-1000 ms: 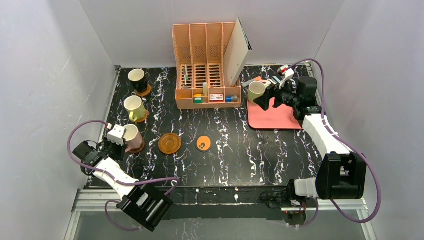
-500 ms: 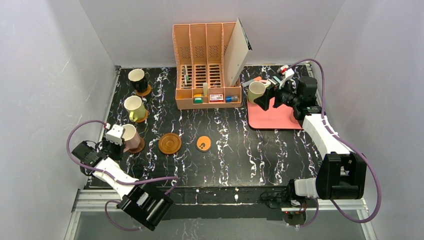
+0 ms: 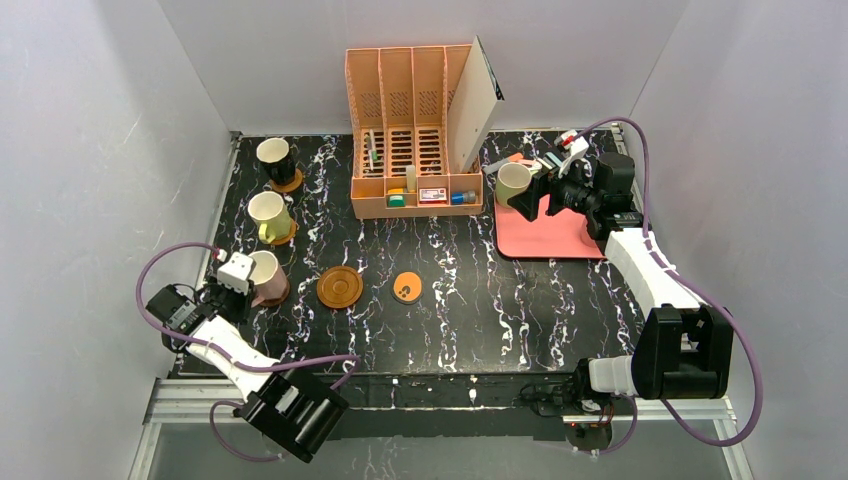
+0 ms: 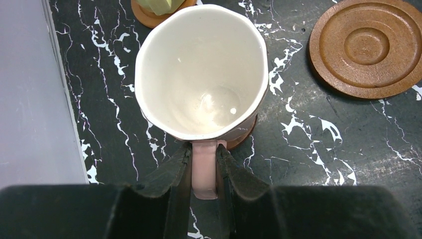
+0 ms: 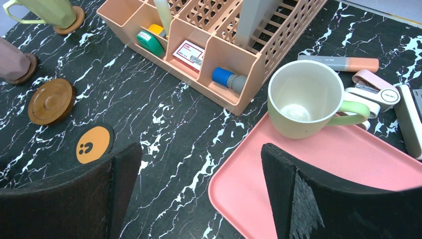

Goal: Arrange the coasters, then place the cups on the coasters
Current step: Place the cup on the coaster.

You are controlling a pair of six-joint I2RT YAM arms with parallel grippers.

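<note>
I see left end effector (image 4: pixel 204 155) clamped on pink cup (image 4: pixel 199 74) handle, cup on coaster (image 4: pixel 247 134); right end effector (image 5: pixel 199 152) wide open.

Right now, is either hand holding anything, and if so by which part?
The left hand is shut on the pink cup, pinching its handle between the two fingers. The right hand is open and holds nothing.

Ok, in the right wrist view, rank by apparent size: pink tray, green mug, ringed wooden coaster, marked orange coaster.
pink tray
green mug
ringed wooden coaster
marked orange coaster
Both coasters sit farther from the camera.
</note>
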